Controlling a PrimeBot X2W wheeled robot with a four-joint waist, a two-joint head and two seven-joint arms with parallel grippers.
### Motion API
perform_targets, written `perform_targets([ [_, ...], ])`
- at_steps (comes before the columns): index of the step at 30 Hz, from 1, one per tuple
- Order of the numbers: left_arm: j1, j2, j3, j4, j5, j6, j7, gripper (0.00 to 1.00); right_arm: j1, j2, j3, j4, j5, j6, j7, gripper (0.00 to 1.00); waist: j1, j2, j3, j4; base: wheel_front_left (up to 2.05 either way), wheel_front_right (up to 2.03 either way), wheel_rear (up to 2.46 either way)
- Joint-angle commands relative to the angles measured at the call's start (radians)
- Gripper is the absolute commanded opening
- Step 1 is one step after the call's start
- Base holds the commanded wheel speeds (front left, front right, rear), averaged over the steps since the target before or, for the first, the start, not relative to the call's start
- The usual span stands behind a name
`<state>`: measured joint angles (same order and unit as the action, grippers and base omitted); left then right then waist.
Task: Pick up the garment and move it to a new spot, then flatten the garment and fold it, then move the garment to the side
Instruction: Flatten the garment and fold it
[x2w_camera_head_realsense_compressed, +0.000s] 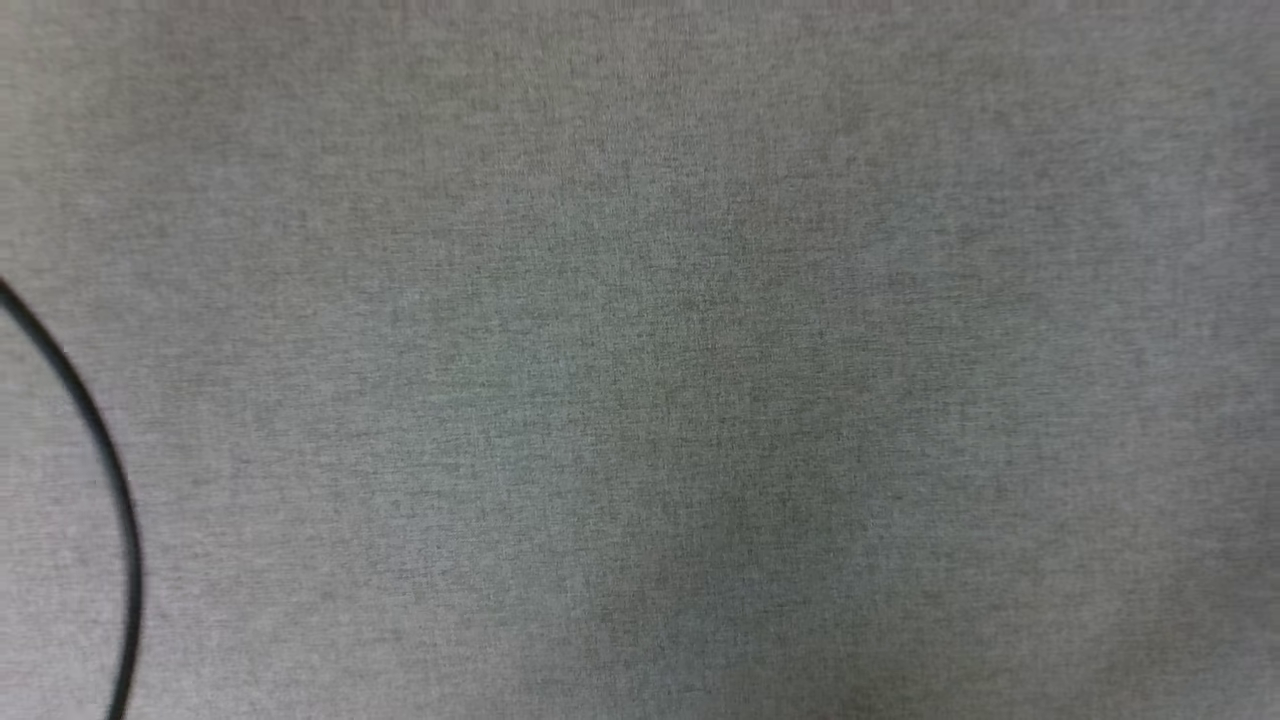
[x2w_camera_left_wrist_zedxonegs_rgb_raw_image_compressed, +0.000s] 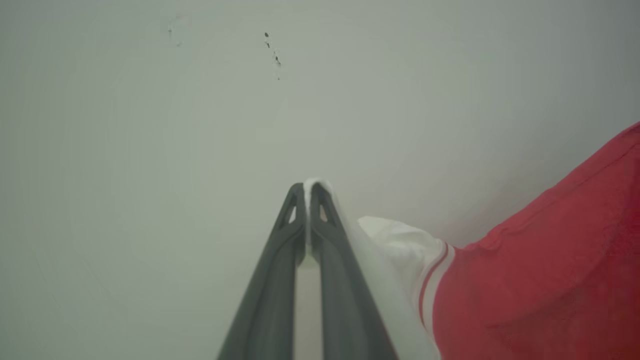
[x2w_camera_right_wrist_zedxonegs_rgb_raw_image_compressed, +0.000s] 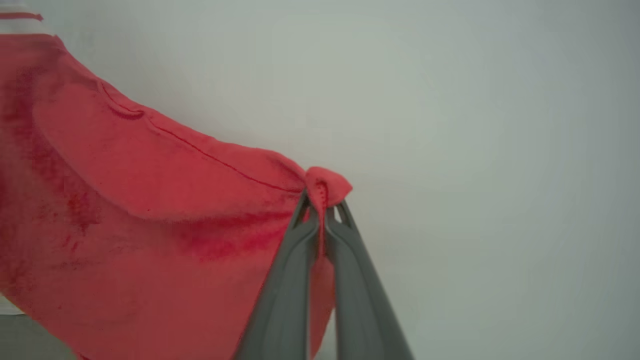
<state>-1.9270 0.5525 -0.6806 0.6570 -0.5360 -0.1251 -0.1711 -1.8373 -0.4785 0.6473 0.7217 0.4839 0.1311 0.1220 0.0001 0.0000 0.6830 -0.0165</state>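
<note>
The garment (x2w_camera_left_wrist_zedxonegs_rgb_raw_image_compressed: 540, 260) hung between the two grippers, each pinching one edge of it.

In the left wrist view the left gripper (x2w_camera_left_wrist_zedxonegs_rgb_raw_image_compressed: 306, 190) was clenched on a thin fold of white cloth that stuck out just past its tips. From there the white cloth ran down along the right-hand finger to a striped trim (x2w_camera_left_wrist_zedxonegs_rgb_raw_image_compressed: 434, 290), white with red lines, and then to the red body, which widened toward that view's lower right and ran off its right edge.

In the right wrist view the right gripper (x2w_camera_right_wrist_zedxonegs_rgb_raw_image_compressed: 322, 202) was clenched on a red corner, a small bunch of it poking above the tips. A stitched seam (x2w_camera_right_wrist_zedxonegs_rgb_raw_image_compressed: 210, 156) ran from that corner up and left, so the long axis lay along that line, away from the fingers toward the top left corner. The cloth sagged below the seam in soft folds and ran off the left and bottom edges.

Behind the garment a pale surface (x2w_camera_left_wrist_zedxonegs_rgb_raw_image_compressed: 125, 175) spread plain to the left of the left gripper and to the right of the right one; whether it was a wall or a table I could not tell. A few dark specks (x2w_camera_left_wrist_zedxonegs_rgb_raw_image_compressed: 272, 50) marked it.

The head view looked onto grey cloth (x2w_camera_head_realsense_compressed: 640, 360), with a black cable (x2w_camera_head_realsense_compressed: 134, 580) curving across the lower left.
</note>
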Motion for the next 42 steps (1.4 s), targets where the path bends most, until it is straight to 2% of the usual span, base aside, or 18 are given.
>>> perform_targets([
  [1,0.037,0.001,-0.006,0.004,-0.011,-0.003,-0.015,0.0,0.032,0.011,0.016,0.01,0.017,-0.001,-0.021,0.0,-0.0001,0.0,-0.022,-0.002,0.0,0.0,0.0],
  [8,0.304,0.035,-0.032,-0.043,-0.071,-0.002,-0.062,0.0,0.244,0.023,0.145,0.021,0.111,-0.001,-0.099,0.0,-0.0001,0.0,-0.117,-0.011,0.0,0.0,0.0],
  [11,0.447,0.058,-0.033,-0.091,-0.101,0.015,-0.073,0.0,0.341,0.018,0.191,0.006,0.151,-0.001,-0.121,0.0,-0.0001,0.0,-0.16,-0.013,0.0,0.0,0.0],
  [17,0.77,0.086,-0.053,-0.228,-0.142,0.097,-0.087,0.0,0.53,-0.003,0.282,-0.017,0.215,-0.001,-0.147,0.0,-0.0001,0.0,-0.25,-0.011,0.0,0.0,0.0],
  [21,0.993,0.105,-0.07,-0.347,-0.166,0.175,-0.09,0.0,0.645,-0.031,0.339,-0.039,0.271,-0.001,-0.166,0.0,-0.0001,0.0,-0.318,-0.005,0.0,0.0,0.0],
  [25,1.196,0.147,-0.07,-0.463,-0.198,0.243,-0.092,0.0,0.759,-0.078,0.391,-0.081,0.338,-0.001,-0.175,0.0,-0.0001,0.0,-0.384,-0.003,0.0,0.0,0.0],
  [29,1.387,0.192,-0.099,-0.567,-0.235,0.288,-0.09,0.0,0.868,-0.136,0.44,-0.128,0.386,-0.001,-0.194,0.0,-0.0001,0.0,-0.445,0.001,0.0,0.0,0.0],
  [34,1.584,0.225,-0.152,-0.66,-0.267,0.342,-0.073,0.0,1.008,-0.191,0.476,-0.165,0.424,-0.001,-0.213,0.0,-0.0001,0.0,-0.519,-0.001,0.0,0.0,0.0],
  [42,1.823,0.239,-0.194,-0.738,-0.347,0.438,-0.065,0.0,1.217,-0.262,0.459,-0.195,0.468,-0.001,-0.256,0.0,-0.0001,0.0,-0.618,0.002,0.0,0.0,0.0],
])
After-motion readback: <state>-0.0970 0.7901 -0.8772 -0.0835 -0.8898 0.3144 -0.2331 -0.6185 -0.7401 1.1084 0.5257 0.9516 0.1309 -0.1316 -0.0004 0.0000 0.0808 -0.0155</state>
